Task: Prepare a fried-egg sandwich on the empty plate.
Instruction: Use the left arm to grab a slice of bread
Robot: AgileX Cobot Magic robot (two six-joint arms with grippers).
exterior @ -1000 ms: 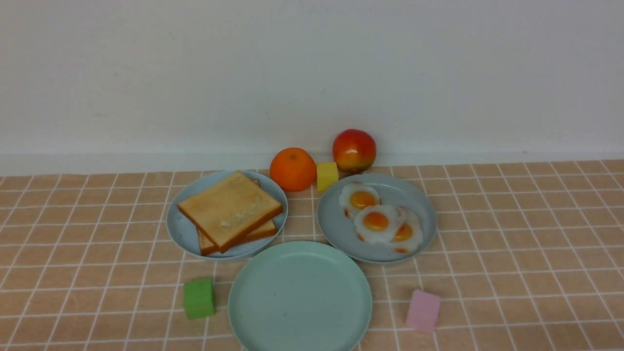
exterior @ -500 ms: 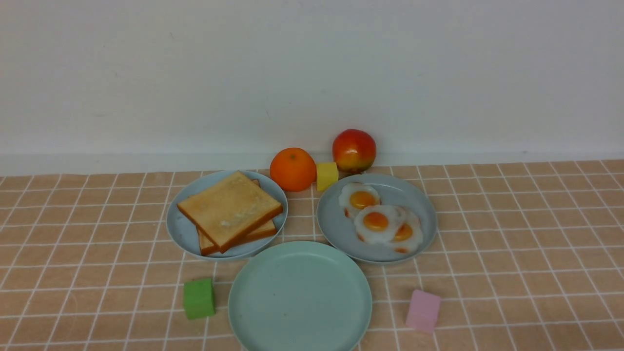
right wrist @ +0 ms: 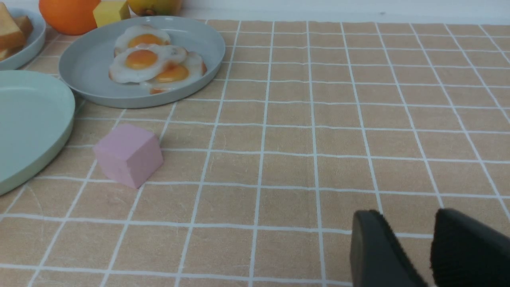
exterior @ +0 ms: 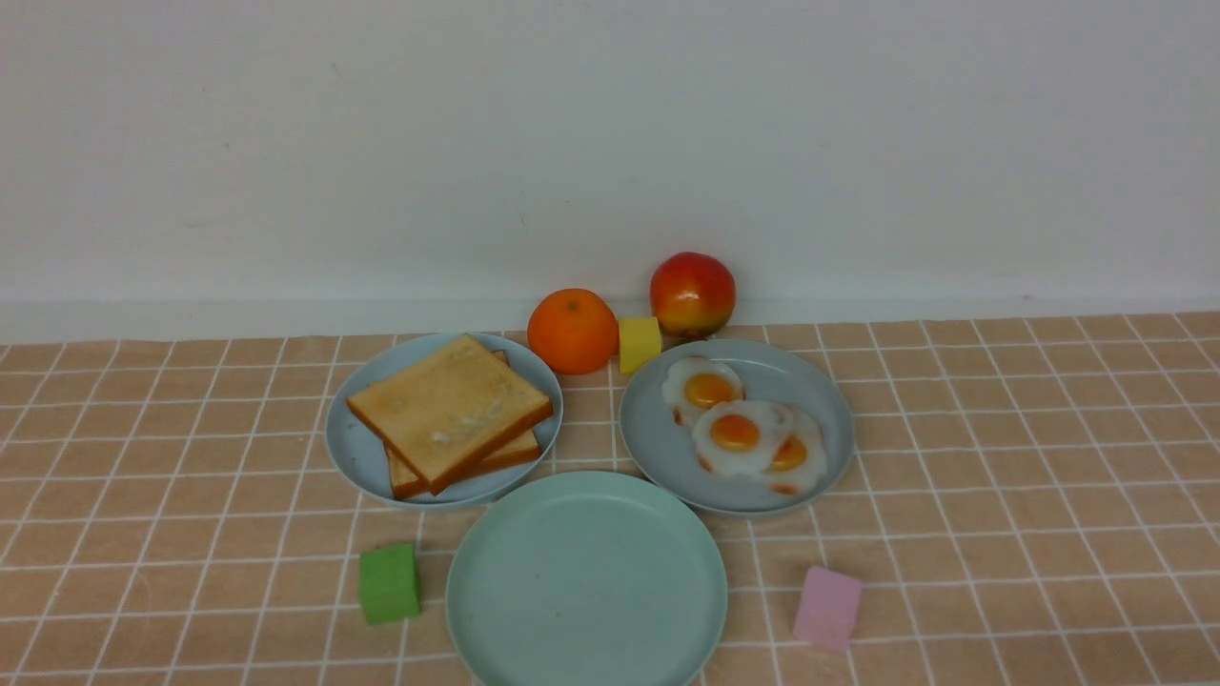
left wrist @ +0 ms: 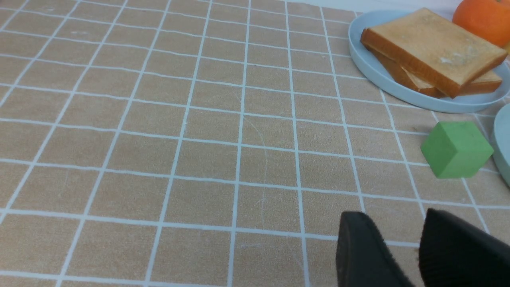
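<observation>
The empty mint-green plate (exterior: 586, 581) sits at the front centre of the tiled cloth. Behind it on the left, two stacked toast slices (exterior: 448, 410) lie on a light blue plate (exterior: 353, 453). Behind it on the right, three overlapping fried eggs (exterior: 739, 433) lie on a grey-blue plate (exterior: 658, 457). Neither arm shows in the front view. In the left wrist view my left gripper (left wrist: 394, 215) is open over bare cloth, well short of the toast (left wrist: 432, 48). My right gripper (right wrist: 406, 213) is also open and holds nothing, away from the eggs (right wrist: 145, 59).
An orange (exterior: 572, 331), a yellow cube (exterior: 640, 343) and a red-yellow apple (exterior: 693, 293) stand by the back wall. A green cube (exterior: 389, 583) lies left of the mint plate and a pink cube (exterior: 827, 607) lies right of it.
</observation>
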